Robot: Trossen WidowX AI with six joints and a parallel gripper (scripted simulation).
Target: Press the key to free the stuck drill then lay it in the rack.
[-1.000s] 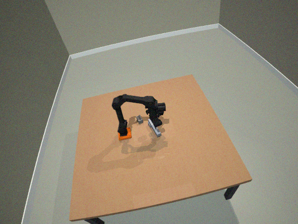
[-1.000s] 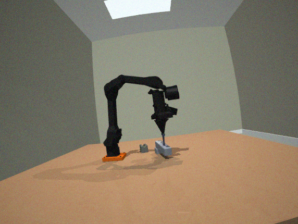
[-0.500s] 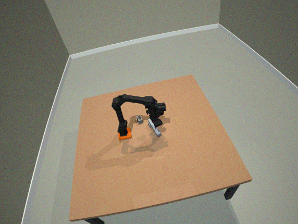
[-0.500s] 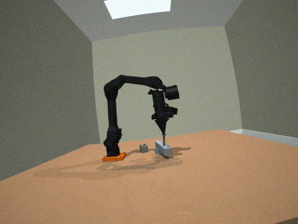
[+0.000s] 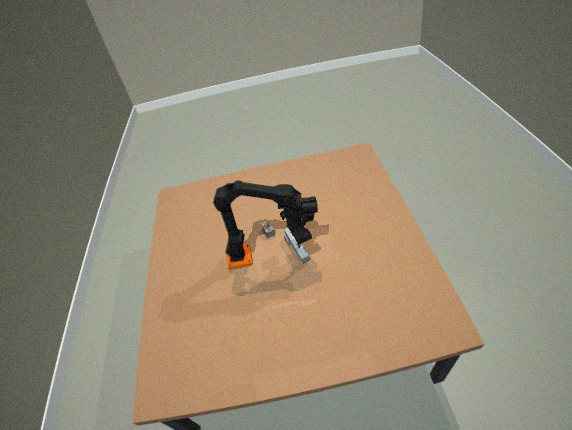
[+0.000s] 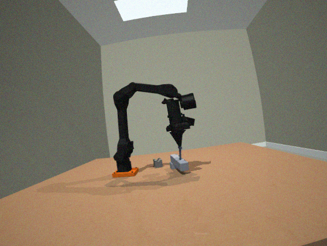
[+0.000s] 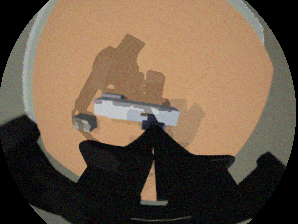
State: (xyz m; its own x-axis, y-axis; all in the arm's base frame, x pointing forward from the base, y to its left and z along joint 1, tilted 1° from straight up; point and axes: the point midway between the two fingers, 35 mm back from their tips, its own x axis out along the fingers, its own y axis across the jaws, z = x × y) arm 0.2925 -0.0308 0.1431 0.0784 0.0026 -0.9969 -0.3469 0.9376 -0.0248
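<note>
A long light blue-grey block (image 5: 302, 254) (image 6: 183, 166) (image 7: 112, 109) lies on the table under the arm. A thin dark blue pin (image 6: 180, 154) (image 7: 147, 123) with a small knob, apparently the key, stands upright at it. My gripper (image 6: 179, 146) (image 7: 154, 127) is shut, with its fingertips right at the top of the pin, apparently touching it; nothing shows between the fingers. In the top view the fingertips and pin are hard to tell apart. Whether a drill is there cannot be told; none can be told apart from the block. A small grey notched rack (image 5: 268, 229) (image 6: 158, 163) (image 7: 85, 122) stands apart from the block.
The orange base plate (image 5: 247, 259) (image 6: 133, 172) of the arm is on the table (image 5: 350, 300) (image 6: 228, 200) (image 7: 220, 60), with the rack between it and the block. The arm arches over the rack's side of the table. Its shadows fall around the block.
</note>
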